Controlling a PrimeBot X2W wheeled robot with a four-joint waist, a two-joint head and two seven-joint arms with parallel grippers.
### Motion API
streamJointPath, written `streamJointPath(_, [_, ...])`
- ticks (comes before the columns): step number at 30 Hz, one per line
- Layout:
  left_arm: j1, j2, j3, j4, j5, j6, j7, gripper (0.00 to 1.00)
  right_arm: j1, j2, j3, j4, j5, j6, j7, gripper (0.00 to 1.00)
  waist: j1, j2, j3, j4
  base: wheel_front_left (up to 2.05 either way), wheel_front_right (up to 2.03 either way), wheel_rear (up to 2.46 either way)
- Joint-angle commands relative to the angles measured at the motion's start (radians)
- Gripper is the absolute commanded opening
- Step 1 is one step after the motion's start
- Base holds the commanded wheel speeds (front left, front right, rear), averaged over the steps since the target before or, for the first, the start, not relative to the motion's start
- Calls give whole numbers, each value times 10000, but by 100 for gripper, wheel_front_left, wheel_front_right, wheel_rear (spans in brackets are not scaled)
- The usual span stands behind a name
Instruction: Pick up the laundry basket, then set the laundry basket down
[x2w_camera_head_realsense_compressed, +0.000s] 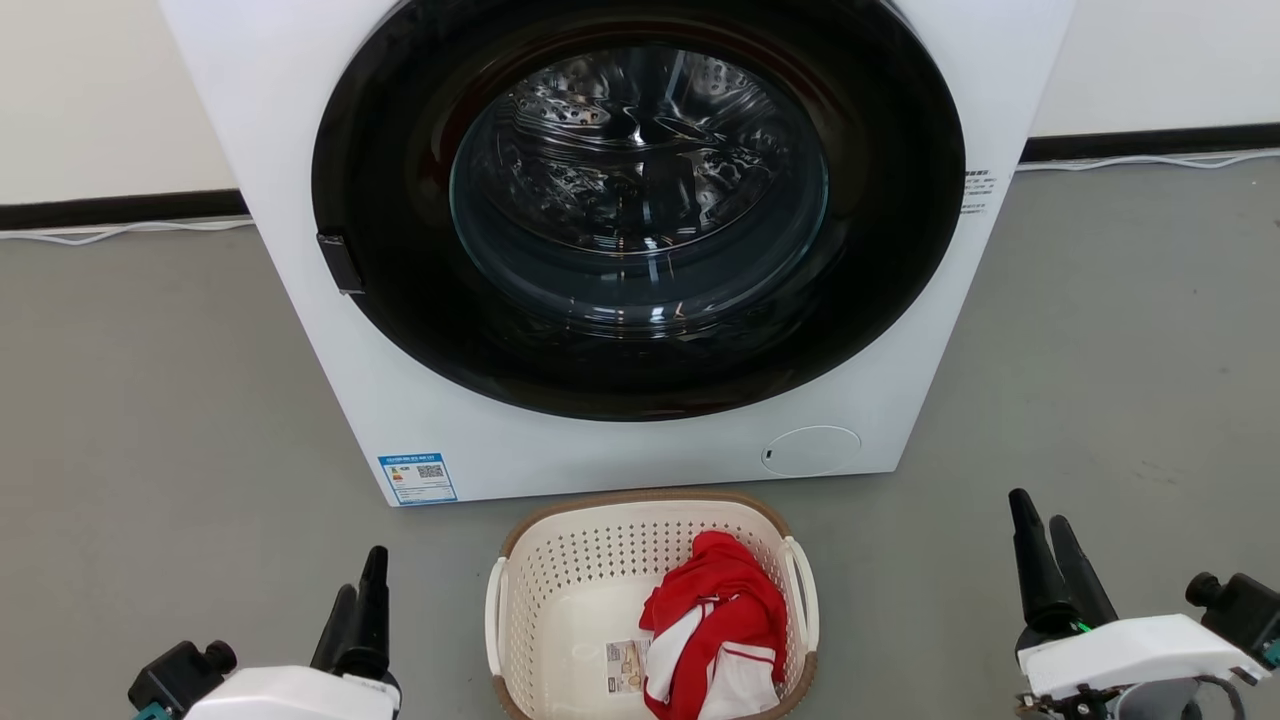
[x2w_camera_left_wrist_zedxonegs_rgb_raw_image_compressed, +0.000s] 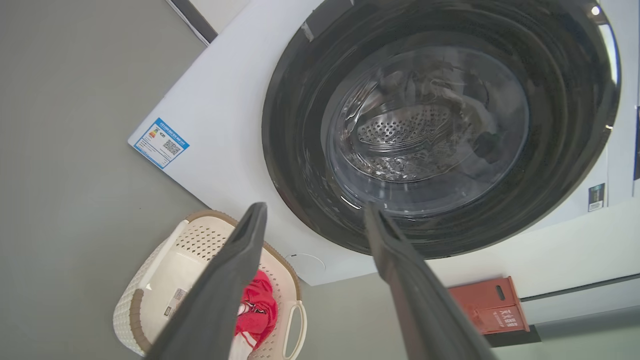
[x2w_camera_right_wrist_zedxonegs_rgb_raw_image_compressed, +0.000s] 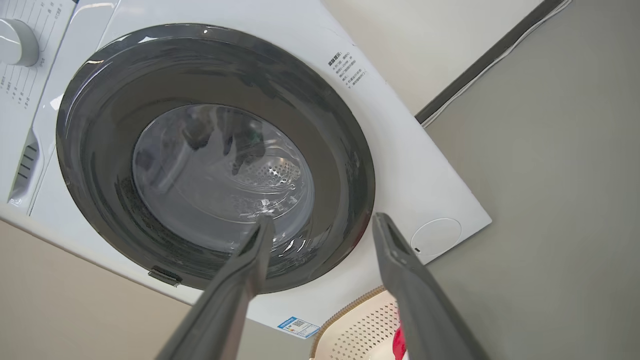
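Looking from the head camera, you have the grey floor (x2w_camera_head_realsense_compressed: 150, 400) all around, and on its far side stands the white washing machine (x2w_camera_head_realsense_compressed: 620, 450) with its round dark glass door (x2w_camera_head_realsense_compressed: 640, 220) facing you. Just near of the machine, in the middle, the laundry basket (x2w_camera_head_realsense_compressed: 570, 560) sits on the floor, between your two grippers and apart from both. The left gripper (x2w_camera_head_realsense_compressed: 362, 600) is low at the left and the right gripper (x2w_camera_head_realsense_compressed: 1040, 510) is low at the right. Each wrist camera shows its own fingers spread wide and holding nothing. A red and white garment (x2w_camera_head_realsense_compressed: 715, 620) lies in the right half of the basket, and a small paper label (x2w_camera_head_realsense_compressed: 627, 665) lies just left of it on the bottom.
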Motion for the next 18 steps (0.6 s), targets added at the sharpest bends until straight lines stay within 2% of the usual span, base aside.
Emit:
streamJointPath(1, [-171, 104, 109, -304, 280, 40, -117, 100, -228, -182, 114, -345, -322, 41, -166, 100, -1, 0, 0, -1, 0, 0, 0])
streamJointPath(18, [-70, 121, -11, -372, 2809, 203, -617, 100, -261, -347, 265, 190, -2599, 51, -666, 100, -1, 0, 9, -15, 0, 0, 0])
